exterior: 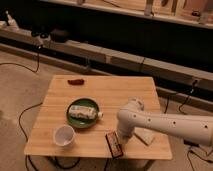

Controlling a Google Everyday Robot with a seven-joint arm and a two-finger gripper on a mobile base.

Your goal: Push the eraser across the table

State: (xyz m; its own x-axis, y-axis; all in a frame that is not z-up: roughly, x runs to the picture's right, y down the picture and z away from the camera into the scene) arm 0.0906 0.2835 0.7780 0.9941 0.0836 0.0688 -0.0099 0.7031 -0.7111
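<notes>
Near the front edge of the tabletop [130, 90], right of the white cup [64, 135], the eraser [114, 144] lies flat. The tool [122, 138] is low at its right side; whether spread or closed I cannot tell. Light, stiff and flat, the eraser probably slides easily if nudged on a long side.

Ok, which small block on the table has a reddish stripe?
The dark eraser at the front edge of the table, beside the gripper; the pale block is plain.
</notes>
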